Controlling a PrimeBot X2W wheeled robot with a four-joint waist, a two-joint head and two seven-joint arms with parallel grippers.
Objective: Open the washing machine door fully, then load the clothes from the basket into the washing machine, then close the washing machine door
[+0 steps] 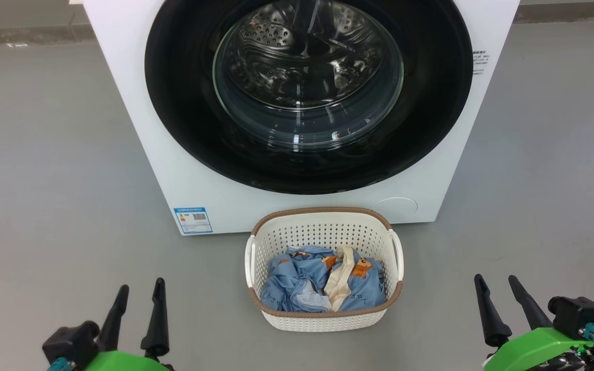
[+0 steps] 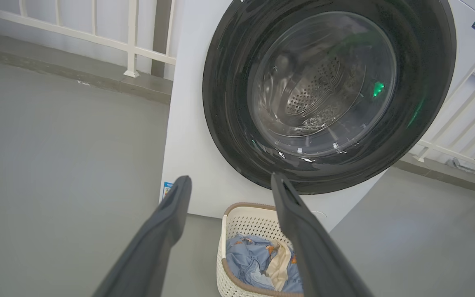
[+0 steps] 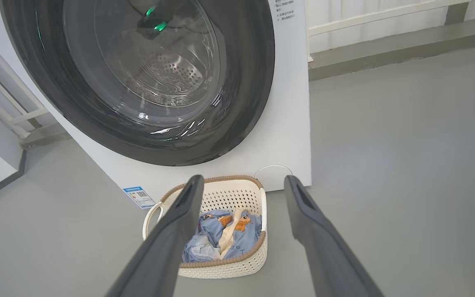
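Observation:
The white washing machine (image 1: 137, 129) stands ahead with its round black-ringed door (image 1: 308, 93) shut flat against the front; the steel drum shows through the glass. On the floor before it sits the cream basket (image 1: 324, 234) holding the light blue and cream clothes (image 1: 320, 281). My left gripper (image 1: 141, 293) rests at the lower left, open and empty, well left of the basket. At the lower right my right gripper (image 1: 497, 288) is open and empty too. The door (image 2: 328, 95) and basket (image 2: 245, 222) lie beyond my left fingers (image 2: 171, 214); the same door (image 3: 138, 78) and basket (image 3: 225, 194) show past my right fingers (image 3: 303, 206).
Grey floor (image 1: 44, 154) spreads on both sides of the machine. A white railing (image 2: 130, 45) on a low kerb runs behind it, and more railing (image 2: 460, 123) stands at its other side. A blue label sticker (image 1: 193, 220) marks the machine's lower front.

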